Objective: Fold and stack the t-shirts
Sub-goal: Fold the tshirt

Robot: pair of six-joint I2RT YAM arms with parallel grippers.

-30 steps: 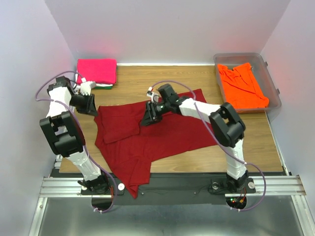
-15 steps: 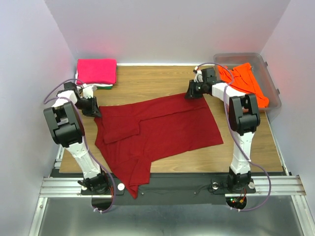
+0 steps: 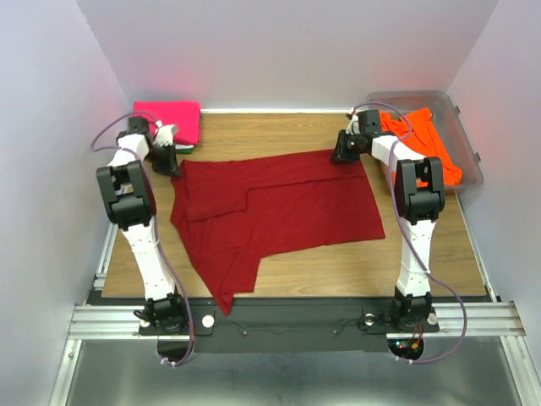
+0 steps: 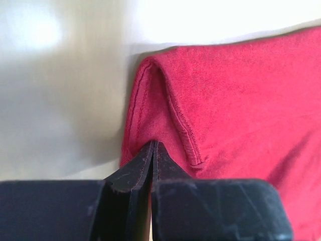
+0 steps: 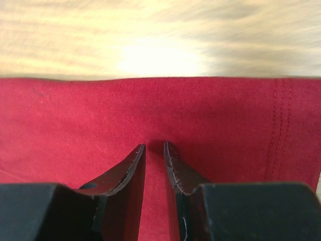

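The dark red t-shirt (image 3: 279,211) lies spread across the wooden table (image 3: 254,135), one flap folded over at its left, a lower corner hanging off the near edge. My left gripper (image 3: 169,161) is at its far left corner. In the left wrist view the left gripper (image 4: 153,143) has its jaws pressed together on a folded hem of the red cloth (image 4: 241,100). My right gripper (image 3: 345,154) is at the far right corner. In the right wrist view it (image 5: 154,145) pinches the red cloth (image 5: 150,105) in a narrow gap.
A folded hot pink t-shirt (image 3: 167,118) tops a small stack at the back left, just behind my left gripper. A clear plastic tub (image 3: 414,96) at the back right holds a crumpled orange t-shirt (image 3: 414,144). White walls close in on three sides.
My right gripper moved from mid-table out to the back right corner of the red shirt and took hold of it. My left gripper moved back toward the pink stack, dragging the shirt rearward.
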